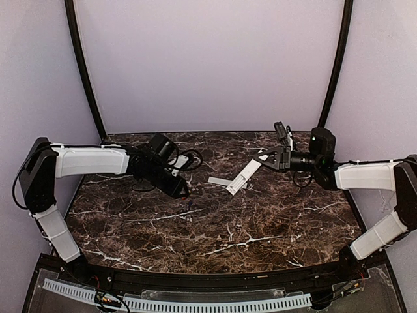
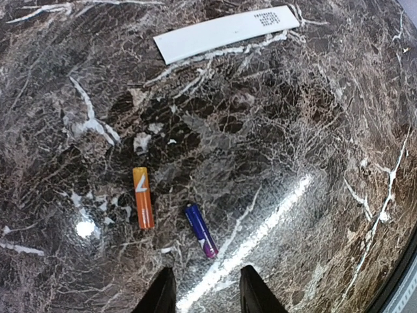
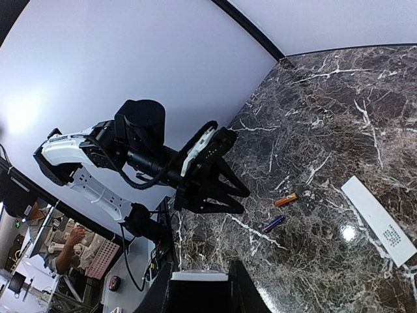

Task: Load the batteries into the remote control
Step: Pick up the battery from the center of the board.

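Observation:
Two batteries lie on the dark marble: an orange battery (image 2: 143,197) and a blue-purple battery (image 2: 201,230), side by side a little apart. My left gripper (image 2: 206,293) hovers just short of them, jaws open with only bare marble between the fingers. The right wrist view shows the orange battery (image 3: 285,199) and the blue one (image 3: 273,223) beyond the left gripper (image 3: 244,201). My right gripper (image 1: 264,162) is shut on one end of the white remote control (image 1: 244,176), holding it tilted above the table; its white edge (image 3: 199,276) shows between the fingers.
A flat white strip (image 2: 225,32) with dark print at one end lies on the marble beyond the batteries, next to the remote's low end (image 1: 218,180). Lilac walls close the table's back and sides.

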Robot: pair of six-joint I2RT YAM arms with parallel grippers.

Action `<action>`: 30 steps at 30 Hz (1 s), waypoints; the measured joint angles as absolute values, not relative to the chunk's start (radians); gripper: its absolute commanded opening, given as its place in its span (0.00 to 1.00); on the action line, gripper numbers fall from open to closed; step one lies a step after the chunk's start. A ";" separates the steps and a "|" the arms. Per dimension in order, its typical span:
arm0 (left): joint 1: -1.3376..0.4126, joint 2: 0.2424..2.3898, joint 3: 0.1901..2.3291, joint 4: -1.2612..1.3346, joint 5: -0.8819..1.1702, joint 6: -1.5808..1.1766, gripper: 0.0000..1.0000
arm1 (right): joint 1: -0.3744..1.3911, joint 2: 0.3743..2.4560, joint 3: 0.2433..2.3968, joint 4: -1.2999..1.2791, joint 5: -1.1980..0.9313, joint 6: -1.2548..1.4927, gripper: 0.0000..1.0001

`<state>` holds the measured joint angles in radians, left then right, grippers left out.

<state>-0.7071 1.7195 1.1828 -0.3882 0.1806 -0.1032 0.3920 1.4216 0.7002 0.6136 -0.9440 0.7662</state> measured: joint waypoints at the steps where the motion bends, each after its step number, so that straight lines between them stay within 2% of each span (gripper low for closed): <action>1: -0.712 1.729 1.185 -0.394 0.178 -0.101 0.34 | 0.391 1.421 0.696 0.615 -0.942 0.769 0.00; 12: -0.754 1.814 1.238 -0.442 0.131 -0.088 0.32 | 0.388 1.421 0.663 0.645 -0.927 0.800 0.00; 30: -0.674 1.937 1.402 -0.548 0.072 -0.004 0.31 | 0.384 1.446 0.660 0.682 -0.927 0.818 0.00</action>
<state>-0.6743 1.9366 1.4017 -0.5476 0.0719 -0.0036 0.3840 1.4464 0.6598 0.6819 -0.9272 0.8181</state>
